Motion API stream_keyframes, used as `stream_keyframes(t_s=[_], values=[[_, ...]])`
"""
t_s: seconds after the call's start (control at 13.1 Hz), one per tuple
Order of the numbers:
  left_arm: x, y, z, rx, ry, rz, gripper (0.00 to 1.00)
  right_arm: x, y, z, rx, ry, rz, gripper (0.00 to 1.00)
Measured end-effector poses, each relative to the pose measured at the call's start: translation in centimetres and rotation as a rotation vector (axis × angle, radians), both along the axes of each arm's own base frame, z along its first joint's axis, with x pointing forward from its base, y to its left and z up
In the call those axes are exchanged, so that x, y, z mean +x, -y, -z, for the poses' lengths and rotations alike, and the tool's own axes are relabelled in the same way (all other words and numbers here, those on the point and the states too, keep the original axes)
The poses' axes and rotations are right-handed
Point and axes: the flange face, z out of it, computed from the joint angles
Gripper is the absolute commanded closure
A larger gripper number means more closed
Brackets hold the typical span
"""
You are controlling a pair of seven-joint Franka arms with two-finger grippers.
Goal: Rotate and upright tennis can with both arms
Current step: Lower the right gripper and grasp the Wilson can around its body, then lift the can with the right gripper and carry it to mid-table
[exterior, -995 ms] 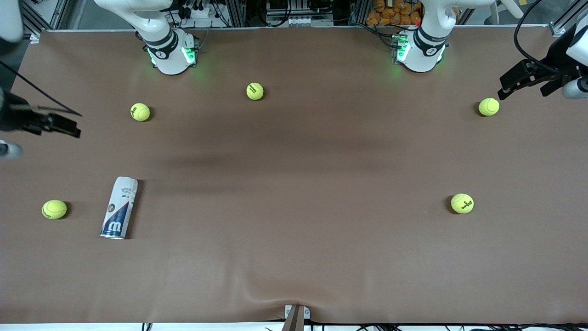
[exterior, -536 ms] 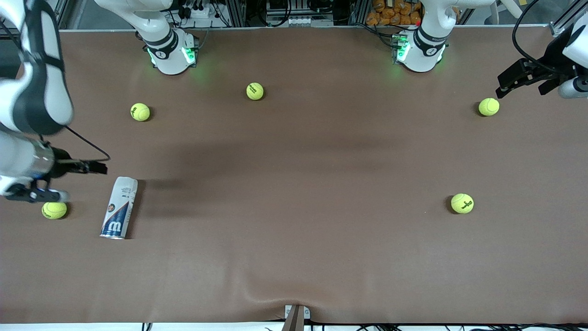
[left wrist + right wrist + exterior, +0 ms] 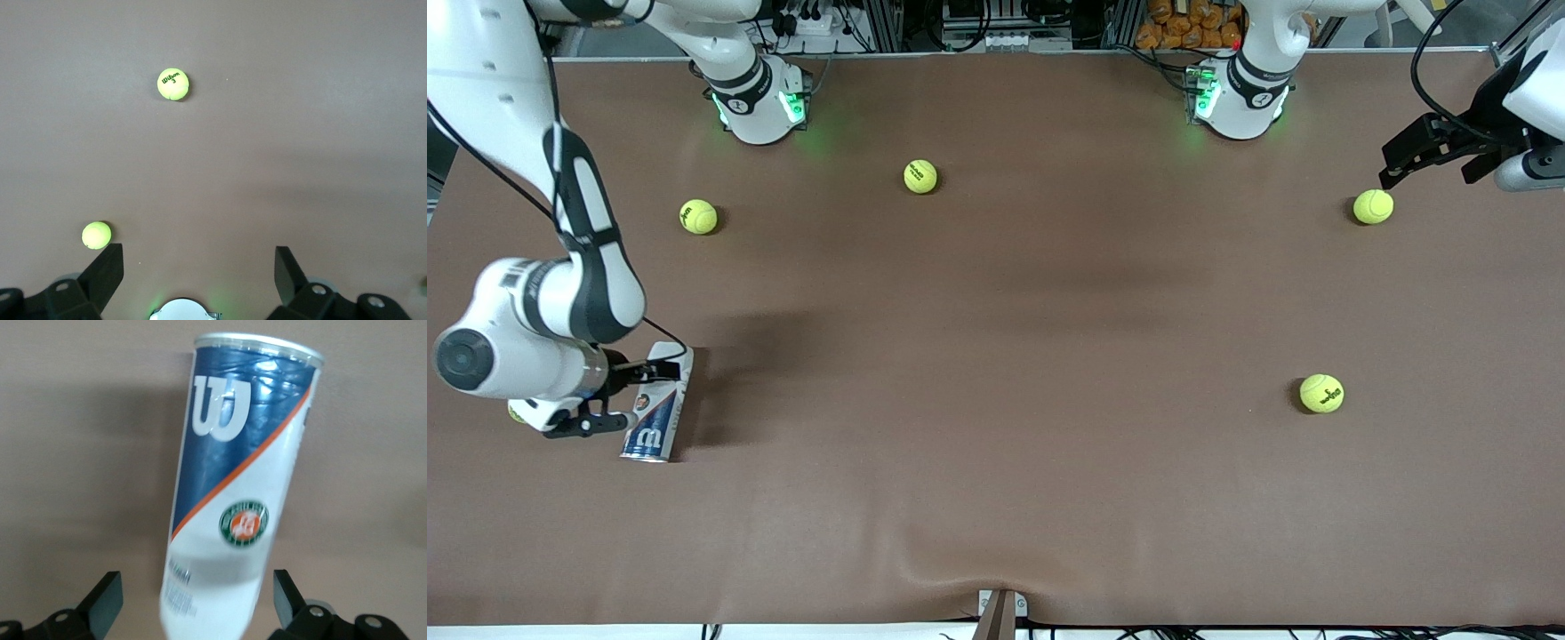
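Front view, from the right arm's end of the brown bench (image 3: pixel 996 498) to the left arm's: the right gripper (image 3: pixel 628 395) is low at the tennis can (image 3: pixel 660 416), which lies on its side near that end of the bench, its silvery rim toward the front camera and its long axis a little tilted. The right gripper's fingers (image 3: pixel 601 425) stand apart, one on each side of the can's white upper part, not clamped on it. Whether they touch the can cannot be told. A tennis ball (image 3: pixel 515 412) is mostly hidden under the right arm's wrist.

In the right wrist view the can (image 3: pixel 237 487) runs out from between the spread fingers (image 3: pixel 107 597), with bare bench on both of its long sides.

Farther from the front camera lie two more balls, one (image 3: pixel 698 217) nearer the right arm's base and one (image 3: pixel 920 176) between the two bases. The middle of the bench is open cloth, with a wrinkle at its front edge.

Toward the left arm's end, a ball (image 3: pixel 1321 393) lies alone with free room around it. Another ball (image 3: pixel 1373 206) sits far below the left gripper (image 3: pixel 1392 167), which hangs above the bench near its end edge, fingers apart and holding nothing. The left wrist view shows the two spread fingers (image 3: pixel 107 270) over the bench, with tennis balls on it.
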Motion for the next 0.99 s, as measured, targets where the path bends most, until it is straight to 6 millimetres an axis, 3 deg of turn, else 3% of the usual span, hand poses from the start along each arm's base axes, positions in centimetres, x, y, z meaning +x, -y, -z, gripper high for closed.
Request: stream_keyframes(t_s=[0.69,0.77,0.84,0.99], values=[[0.3,-0.5,0.6,0.001,-0.013,-0.010,0.00,0.5,0.1,4.6,-0.003,0.033,-0.025,0.00],[0.3,-0.5,0.6,0.001,-0.013,-0.011,0.00,0.6,0.2,5.1,-0.005,0.048,-0.029,0.30],[0.3,-0.5,0.6,0.001,-0.013,-0.011,0.00,0.7,0.2,5.5,-0.004,0.055,-0.042,0.46],[0.3,-0.5,0.6,0.002,-0.014,-0.011,0.00,1.0,0.3,5.3,0.001,0.064,-0.093,0.48]])
